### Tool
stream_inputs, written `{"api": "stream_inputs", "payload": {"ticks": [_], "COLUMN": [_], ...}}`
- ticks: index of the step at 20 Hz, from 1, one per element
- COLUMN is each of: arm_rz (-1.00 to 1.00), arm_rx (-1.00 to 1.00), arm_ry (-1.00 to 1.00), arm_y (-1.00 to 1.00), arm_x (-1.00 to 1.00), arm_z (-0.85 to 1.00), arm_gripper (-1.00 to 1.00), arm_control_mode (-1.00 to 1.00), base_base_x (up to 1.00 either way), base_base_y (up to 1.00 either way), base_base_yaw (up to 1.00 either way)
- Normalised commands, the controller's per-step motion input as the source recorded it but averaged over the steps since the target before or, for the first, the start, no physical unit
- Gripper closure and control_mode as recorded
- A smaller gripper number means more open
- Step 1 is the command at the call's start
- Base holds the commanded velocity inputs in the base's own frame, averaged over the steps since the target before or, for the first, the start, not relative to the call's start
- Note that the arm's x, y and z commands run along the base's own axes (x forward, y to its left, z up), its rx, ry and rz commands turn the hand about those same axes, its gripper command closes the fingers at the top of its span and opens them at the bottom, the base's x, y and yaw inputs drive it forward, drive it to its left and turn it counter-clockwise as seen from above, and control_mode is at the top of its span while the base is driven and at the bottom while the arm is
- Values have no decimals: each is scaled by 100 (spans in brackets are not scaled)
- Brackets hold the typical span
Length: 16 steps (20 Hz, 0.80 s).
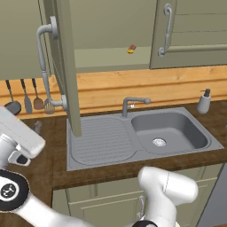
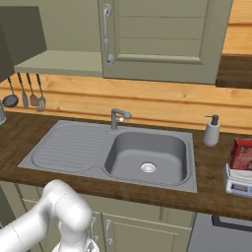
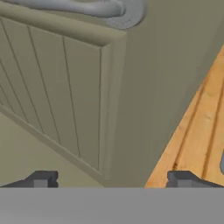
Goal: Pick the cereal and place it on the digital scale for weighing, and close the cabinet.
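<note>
- The claw [image 3: 111, 179] stands released, its two dark tips wide apart with nothing between them.
- Just ahead of it is the panelled face of the open cabinet door [image 3: 65, 92], with the foot of the door's grey handle [image 3: 118, 8] further up along that face (the hand view is rolled, so "up" is its own).
- To the right of the claw, past the door's edge, runs the orange wooden wall [image 3: 197, 131].
- From the left base view the same door [image 1: 66, 66] swings out over the sink's [image 1: 106, 142] draining board, edge on, with its long curved handle [image 1: 44, 66] on the left face.
- Behind the door the cabinet [image 1: 111, 26] is open; a small yellow-and-red item [image 1: 131, 48] lies on its shelf.
- The cabinet's other door [image 2: 162, 34] is shut.
- Beyond the door, on the wall, hang utensils [image 1: 26, 99]; a tap [image 1: 133, 104] stands behind the basin.
- Well off to the claw's right, past the basin, stands a soap pump [image 2: 212, 131].
- Further right still, the cereal [image 2: 242, 154] stands upright on the scale [image 2: 237, 183] (at the counter's far right edge in the right base view).
</note>
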Motion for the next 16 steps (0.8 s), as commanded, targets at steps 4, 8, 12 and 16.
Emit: {"api": "stream_inputs", "payload": {"ticks": [4,8,12,16], "arm_rz": [0,-3,-4,0], "arm_rx": [10,4,4,15], "arm_ry": [-15,-16,-8,-1], "arm_y": [-52,-18,-30,-79], "arm_x": [11,11,18,20], "arm_z": [54,55,61,67], "arm_gripper": [-100,-100,-100,-100], "arm_control_mode": [-100,-100,-100,-100], "base_base_x": [0,0,0,0], "base_base_y": [0,0,0,0], "base_base_yaw": [0,0,0,0]}}
